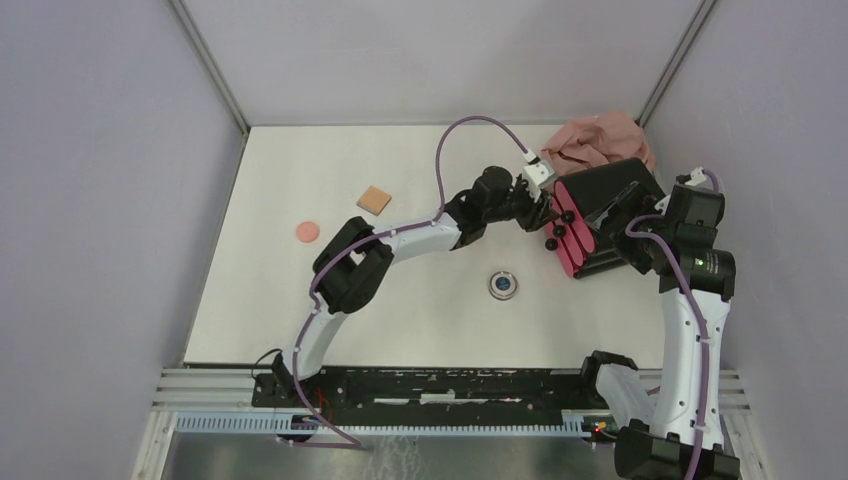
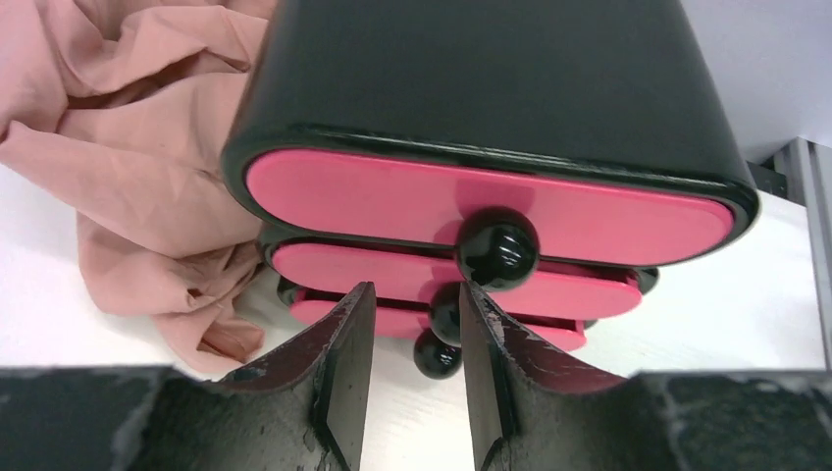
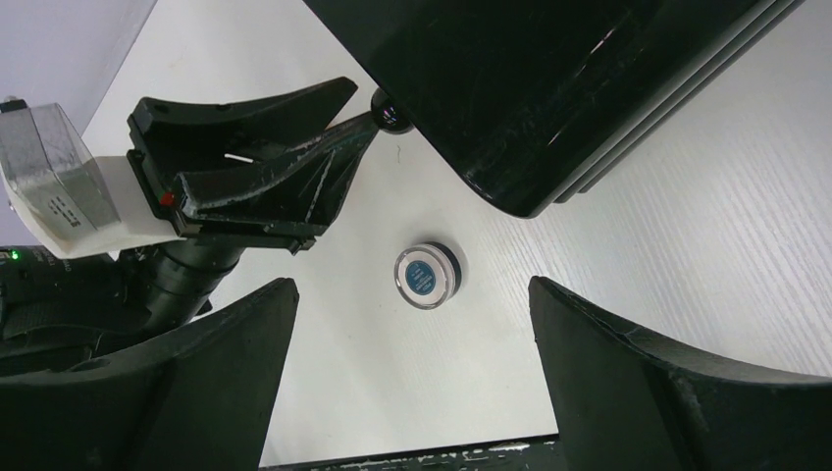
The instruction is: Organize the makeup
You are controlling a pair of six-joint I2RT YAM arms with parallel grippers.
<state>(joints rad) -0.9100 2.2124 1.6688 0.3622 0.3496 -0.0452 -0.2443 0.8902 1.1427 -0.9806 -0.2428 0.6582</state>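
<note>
The left pincer (image 2: 417, 294) is up against the front of the black box (image 2: 491, 88). Its fingers (image 2: 348, 353) are parted by a narrow gap, and the middle knob (image 2: 446, 312) of the pink drawers (image 2: 392, 196) sits in line with that gap; whether either finger touches it cannot be told. Just beyond this pincer lies a crumpled pink cloth (image 2: 128, 177).

The right pincer (image 3: 414, 294) hangs beside the box with its fingers spread wide, holding nothing. The round silver compact (image 3: 427, 278) lies on the white table (image 3: 687, 245) framed between them, clear of both.

Well away from the left pincer, out past its elbow, sit the tan square pad (image 1: 374, 200) and, nearer the table's edge, the round salmon puff (image 1: 307, 232).
</note>
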